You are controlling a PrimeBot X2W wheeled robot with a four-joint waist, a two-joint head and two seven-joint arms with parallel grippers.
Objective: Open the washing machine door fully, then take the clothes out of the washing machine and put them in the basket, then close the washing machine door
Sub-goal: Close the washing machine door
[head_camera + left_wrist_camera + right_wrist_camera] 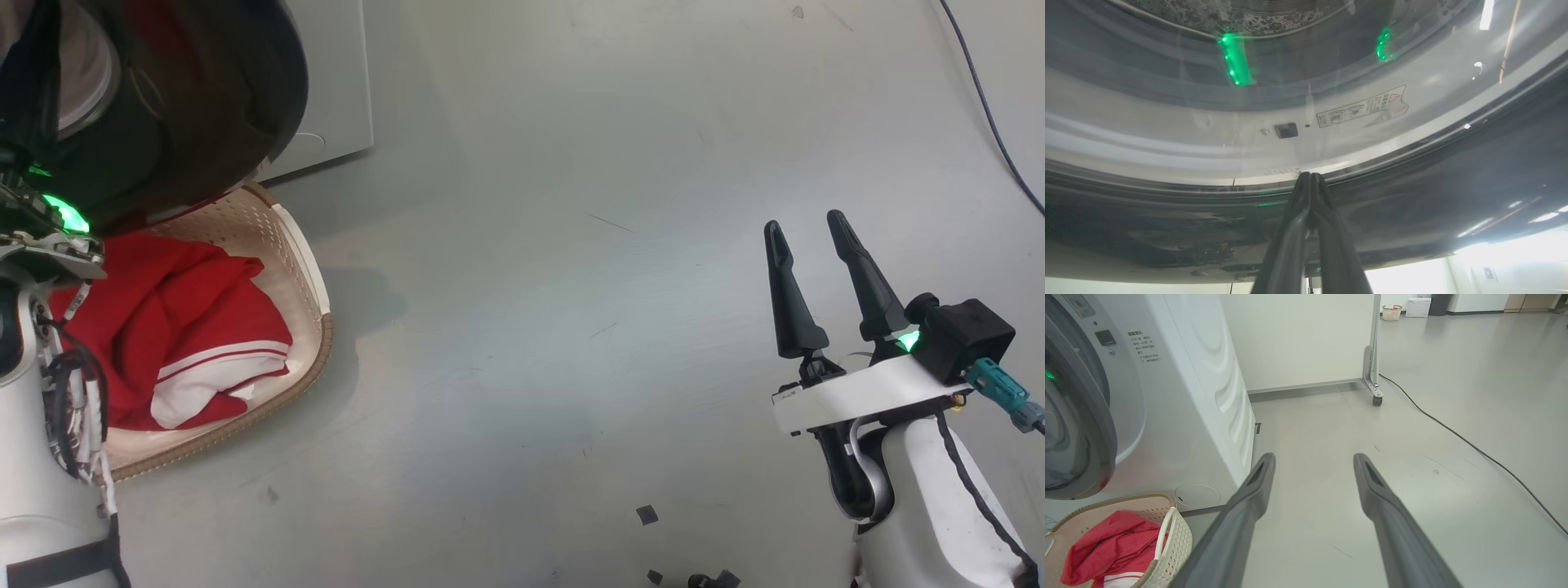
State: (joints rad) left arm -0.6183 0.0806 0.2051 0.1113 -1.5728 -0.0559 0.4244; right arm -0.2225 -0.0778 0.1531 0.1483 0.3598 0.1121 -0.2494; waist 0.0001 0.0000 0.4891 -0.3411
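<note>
Clothes (pixel 163 327), red with white trim, in basket (pixel 245 224); left fingers (pixel 1290 241) together, right fingers (pixel 790 302) wide

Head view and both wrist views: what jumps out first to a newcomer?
The red clothes grab the eye first, heaped in the cream basket at the head view's lower left, just under the glossy black washing machine door. Next comes the left claw, shut, its tips right at that door's rim in the left wrist view. The right claw stands open over the grey floor at lower right.
</note>
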